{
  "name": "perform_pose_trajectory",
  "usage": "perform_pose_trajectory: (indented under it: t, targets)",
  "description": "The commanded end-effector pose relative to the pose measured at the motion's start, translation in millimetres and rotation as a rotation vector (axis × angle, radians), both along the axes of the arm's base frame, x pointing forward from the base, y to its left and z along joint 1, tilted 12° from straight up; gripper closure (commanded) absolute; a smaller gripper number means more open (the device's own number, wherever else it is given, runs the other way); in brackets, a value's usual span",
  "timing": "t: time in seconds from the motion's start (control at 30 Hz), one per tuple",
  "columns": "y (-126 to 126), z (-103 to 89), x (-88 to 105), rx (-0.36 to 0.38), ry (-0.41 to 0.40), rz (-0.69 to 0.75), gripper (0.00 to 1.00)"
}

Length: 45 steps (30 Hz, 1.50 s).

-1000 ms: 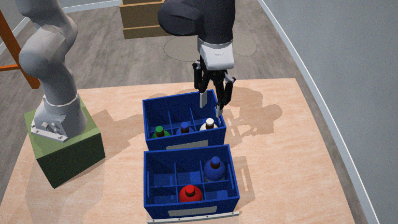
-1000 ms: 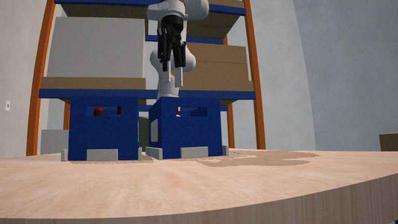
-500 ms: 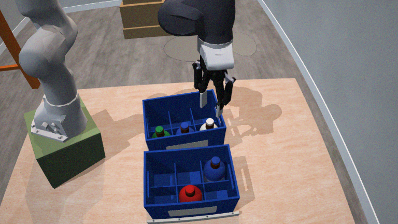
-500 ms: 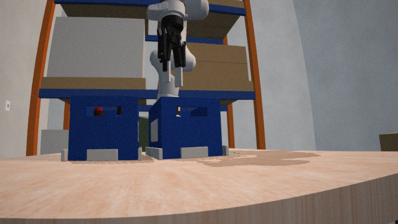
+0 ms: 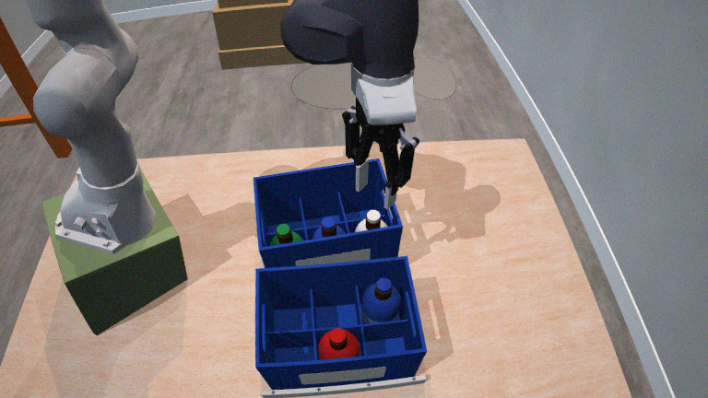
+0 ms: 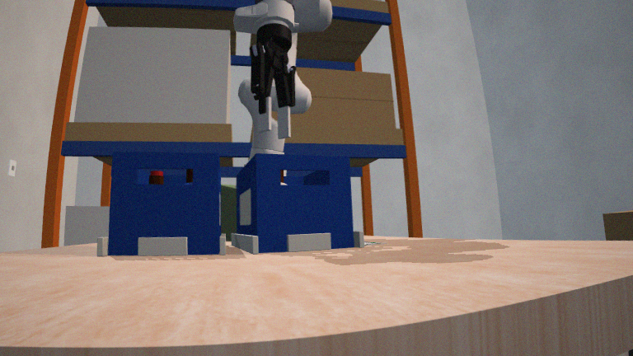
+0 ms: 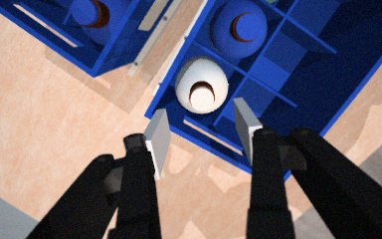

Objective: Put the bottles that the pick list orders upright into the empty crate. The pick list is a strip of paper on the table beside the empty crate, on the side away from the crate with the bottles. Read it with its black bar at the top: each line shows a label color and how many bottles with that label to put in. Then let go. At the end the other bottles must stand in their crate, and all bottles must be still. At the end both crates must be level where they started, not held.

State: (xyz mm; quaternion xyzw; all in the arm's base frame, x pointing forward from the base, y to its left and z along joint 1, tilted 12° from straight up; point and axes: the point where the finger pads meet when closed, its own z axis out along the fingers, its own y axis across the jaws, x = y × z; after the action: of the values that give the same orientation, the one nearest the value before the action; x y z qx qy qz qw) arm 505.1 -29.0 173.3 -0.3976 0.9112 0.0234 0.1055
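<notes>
My gripper [image 5: 374, 196] [image 6: 276, 132] [image 7: 201, 119] is partly open and empty, above the right end of the far crate [image 5: 386, 243] [image 6: 303, 214]. In that crate's near row stand a green-capped bottle [image 5: 284, 234], a blue-capped bottle [image 5: 328, 227] [image 7: 241, 30] and, at the right end, a white-capped bottle [image 5: 372, 217] [image 7: 199, 77]. The near crate [image 5: 277, 374] [image 6: 163, 214] holds a blue bottle [image 5: 382, 304] at its back right and a red bottle [image 5: 338, 351] front middle. Only a sliver of the pick list [image 6: 372, 243] shows beyond the far crate; its lines are unreadable.
Both crates stand level, close together. A pale strip [image 5: 344, 386] runs along the near crate's front edge. The arm's green base block [image 5: 124, 278] stands left of the crates. Shelving with boxes [image 6: 149, 77] rises behind the table [image 5: 501, 289].
</notes>
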Motion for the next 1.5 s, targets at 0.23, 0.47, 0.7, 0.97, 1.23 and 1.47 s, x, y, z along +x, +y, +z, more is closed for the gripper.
perform_pose_trajectory:
  t: [0.23,0.47,0.7,0.97,1.23,1.47]
  targets:
    - [14.6,6.0,-10.1,-0.002,0.001,-0.003,0.62]
    - [40.0,17.1,-21.5,-0.002,0.001,-0.003,0.62]
    - [65.5,28.3,-32.9,-0.002,0.001,-0.003,0.62]
    - [99.4,43.1,-48.0,-0.002,0.001,-0.003,0.62]
    - [124.8,54.2,-59.4,-0.002,0.001,-0.003,0.62]
    - [154.5,67.2,-72.6,-0.002,0.001,-0.003,0.62]
